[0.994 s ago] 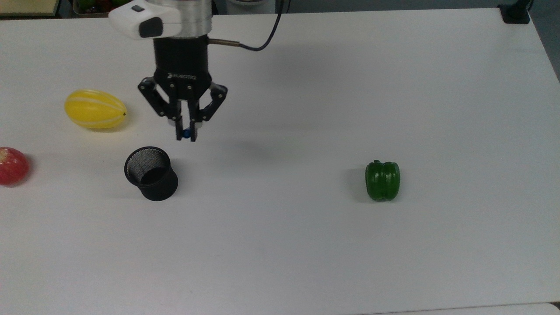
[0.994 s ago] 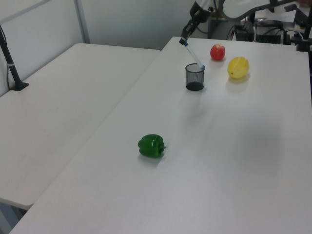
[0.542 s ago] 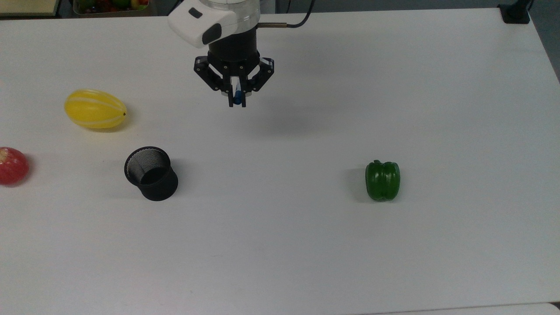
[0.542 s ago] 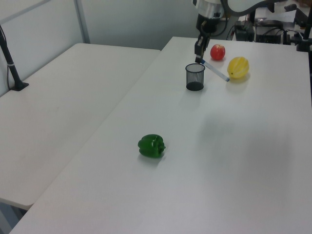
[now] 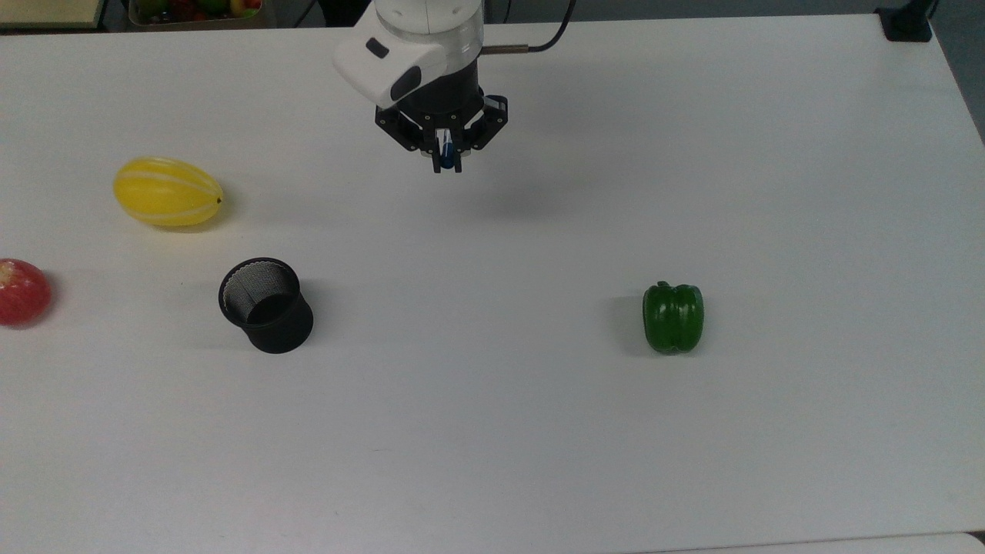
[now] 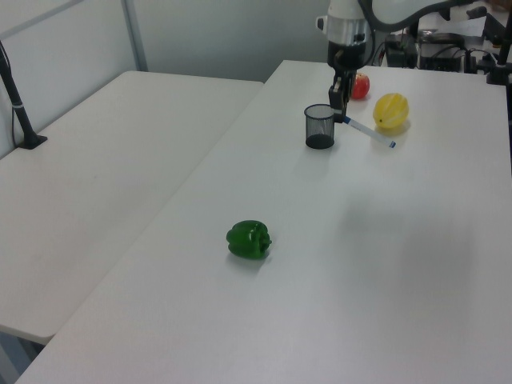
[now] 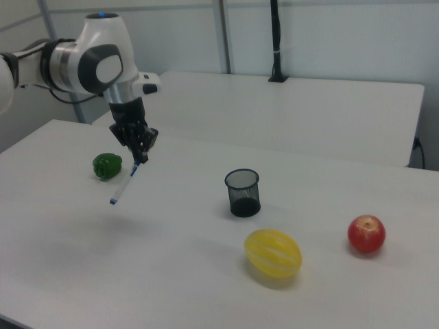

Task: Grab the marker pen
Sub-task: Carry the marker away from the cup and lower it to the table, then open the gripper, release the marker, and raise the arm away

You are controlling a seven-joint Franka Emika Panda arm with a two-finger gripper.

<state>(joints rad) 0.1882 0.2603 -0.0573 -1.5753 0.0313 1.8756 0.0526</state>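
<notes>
My gripper (image 5: 446,163) hangs in the air over the far middle of the white table (image 5: 539,431), shut on the marker pen (image 5: 445,156) at its blue-capped end. In the right view the marker pen (image 7: 125,184) slants down from the gripper (image 7: 138,160) toward the right view's left, its white barrel ending in a small blue tip, clear of the table. In the left view the marker pen (image 6: 370,132) sticks out from the gripper (image 6: 343,113) to the left view's right, away from the black mesh cup (image 6: 320,126).
The black mesh cup (image 5: 265,304) stands upright, down and to the top view's left of the gripper. A yellow melon (image 5: 168,191) and a red apple (image 5: 21,291) lie at the top view's left. A green pepper (image 5: 673,317) lies at the top view's right.
The gripper has carried the marker pen away from the cup, toward the top view's right and far edge. The pen now tilts closer to level.
</notes>
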